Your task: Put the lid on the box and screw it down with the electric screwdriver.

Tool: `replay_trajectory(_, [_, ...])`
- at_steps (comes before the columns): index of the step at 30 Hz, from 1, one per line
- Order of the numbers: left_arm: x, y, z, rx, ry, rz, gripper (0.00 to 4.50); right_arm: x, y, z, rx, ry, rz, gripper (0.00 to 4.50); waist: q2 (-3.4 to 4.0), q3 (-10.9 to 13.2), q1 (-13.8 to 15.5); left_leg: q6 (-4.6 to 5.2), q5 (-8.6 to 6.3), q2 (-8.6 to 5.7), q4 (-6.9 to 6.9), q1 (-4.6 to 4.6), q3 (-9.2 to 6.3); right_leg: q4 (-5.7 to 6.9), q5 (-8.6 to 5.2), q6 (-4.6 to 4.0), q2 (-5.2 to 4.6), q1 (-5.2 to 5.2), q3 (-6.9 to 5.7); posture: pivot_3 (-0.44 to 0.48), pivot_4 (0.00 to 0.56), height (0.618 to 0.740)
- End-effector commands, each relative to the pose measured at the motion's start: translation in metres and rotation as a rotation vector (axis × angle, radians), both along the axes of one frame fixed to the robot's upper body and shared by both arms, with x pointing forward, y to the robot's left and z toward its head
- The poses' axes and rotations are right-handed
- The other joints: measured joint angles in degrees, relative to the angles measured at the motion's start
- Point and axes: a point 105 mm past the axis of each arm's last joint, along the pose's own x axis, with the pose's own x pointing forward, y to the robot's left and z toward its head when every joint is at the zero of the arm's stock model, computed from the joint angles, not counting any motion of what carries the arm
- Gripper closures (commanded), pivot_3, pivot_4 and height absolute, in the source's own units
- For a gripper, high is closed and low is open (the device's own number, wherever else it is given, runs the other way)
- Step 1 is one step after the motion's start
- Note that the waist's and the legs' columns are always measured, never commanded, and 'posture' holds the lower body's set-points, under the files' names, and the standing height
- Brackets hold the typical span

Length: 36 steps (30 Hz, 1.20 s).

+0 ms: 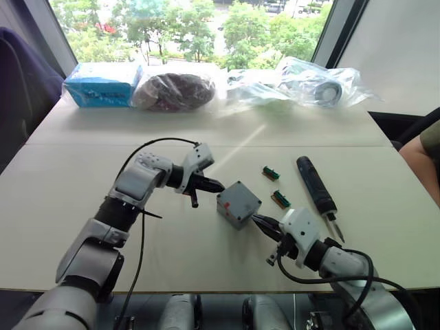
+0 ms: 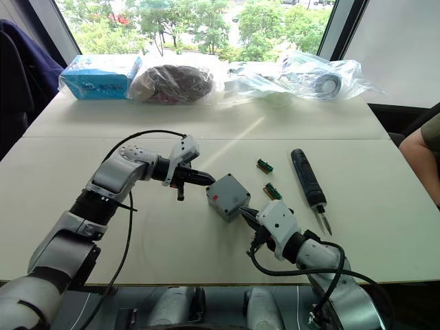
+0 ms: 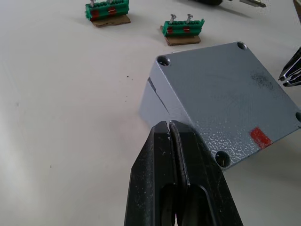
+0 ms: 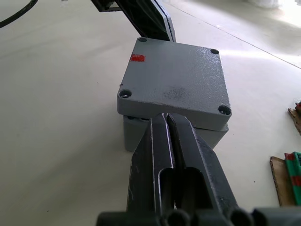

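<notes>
The grey lid (image 4: 176, 84), with a red mark near one corner, lies on top of the grey box (image 4: 131, 134), turned a little askew so the box's wall shows beneath it. They sit mid-table (image 1: 238, 203). My left gripper (image 1: 214, 185) is shut, and its tip rests against the box's left corner (image 3: 168, 125). From the near right, my right gripper (image 1: 260, 220) is also shut, its tip at the lid's near edge (image 4: 164, 117). The black electric screwdriver (image 1: 316, 185) lies on the table to the right of the box, untouched.
Two small green screw holders (image 1: 270, 172) (image 1: 280, 199) lie between box and screwdriver. A blue package (image 1: 102, 84) and clear plastic bags (image 1: 302, 84) line the table's far edge. A person's arm (image 1: 426, 161) shows at the right edge.
</notes>
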Motion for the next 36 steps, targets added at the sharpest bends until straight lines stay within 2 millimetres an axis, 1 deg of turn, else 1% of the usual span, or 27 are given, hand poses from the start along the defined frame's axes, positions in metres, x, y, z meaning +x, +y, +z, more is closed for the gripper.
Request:
replay_trajectory(1, [-0.002, -0.005, 0.013, -0.027, -0.036, -0.021, 4.50, 0.004, 0.005, 0.007, 0.022, -0.035, 0.002, 4.47, 0.00, 0.0, 0.0, 0.00, 0.00, 0.00, 0.00, 0.00, 0.00, 0.00, 0.00, 0.00, 0.00, 0.00, 0.00, 0.000, 0.150, 0.740])
replay_trajectory(5, [-0.006, -0.004, 0.011, -0.020, -0.023, -0.033, 4.50, 0.005, 0.006, 0.007, 0.022, -0.033, 0.002, 4.47, 0.00, 0.0, 0.0, 0.00, 0.00, 0.00, 0.00, -0.01, 0.00, 0.00, 0.00, 0.01, 0.00, 0.00, 0.00, 0.000, 0.150, 0.740])
replay_trajectory(9, [-0.005, -0.003, 0.010, -0.017, -0.026, -0.020, 4.50, 0.006, 0.005, 0.006, 0.021, -0.032, -0.006, 4.47, 0.00, 0.0, 0.0, 0.00, 0.00, 0.00, 0.00, -0.01, 0.00, 0.00, 0.01, 0.01, 0.01, 0.00, -0.01, 0.000, 0.150, 0.740])
replay_trajectory(13, [-0.001, 0.000, 0.009, -0.007, -0.035, 0.006, 4.50, 0.008, 0.000, 0.016, 0.057, -0.065, -0.038, 4.47, 0.00, 0.0, 0.0, 0.00, 0.00, 0.00, 0.00, -0.01, 0.00, 0.00, 0.01, 0.01, 0.01, -0.01, -0.01, 0.000, 0.150, 0.740])
replay_trajectory(16, [0.000, 0.000, 0.009, -0.007, -0.038, 0.010, 4.50, 0.001, 0.003, 0.022, 0.106, -0.058, -0.010, 4.47, 0.00, 0.0, 0.0, 0.00, 0.00, 0.00, 0.00, -0.02, 0.00, 0.00, 0.01, 0.02, 0.01, -0.01, 0.00, 0.000, 0.150, 0.740])
replay_trajectory(19, [0.002, 0.000, 0.010, -0.012, -0.039, 0.014, 4.50, -0.005, 0.004, 0.016, 0.090, -0.025, 0.006, 4.47, 0.00, 0.0, 0.0, 0.00, 0.00, 0.00, 0.00, -0.02, 0.00, 0.00, 0.01, 0.02, 0.01, -0.01, 0.00, 0.000, 0.150, 0.740])
replay_trajectory(23, [0.002, 0.000, 0.010, -0.014, -0.041, 0.014, 4.50, -0.006, 0.003, 0.011, 0.086, -0.001, 0.003, 4.47, 0.00, 0.0, 0.0, 0.00, 0.00, 0.00, 0.00, -0.02, -0.01, 0.00, 0.01, 0.01, 0.01, -0.01, -0.01, 0.000, 0.150, 0.740])
replay_trajectory(27, [0.002, -0.001, 0.014, -0.031, -0.040, 0.011, 4.50, -0.008, 0.000, 0.000, 0.061, 0.029, 0.006, 4.47, 0.00, 0.0, 0.0, 0.00, 0.00, 0.00, 0.00, -0.03, -0.01, -0.01, 0.01, 0.01, 0.01, -0.02, 0.00, 0.000, 0.150, 0.740])
replay_trajectory(36, [-0.002, -0.003, 0.019, -0.053, -0.025, -0.005, 4.50, -0.003, 0.000, -0.001, 0.047, 0.018, 0.011, 4.47, 0.00, 0.0, 0.0, 0.00, 0.00, 0.00, 0.00, -0.03, 0.00, 0.00, 0.00, 0.01, 0.01, -0.02, 0.00, 0.000, 0.150, 0.740])
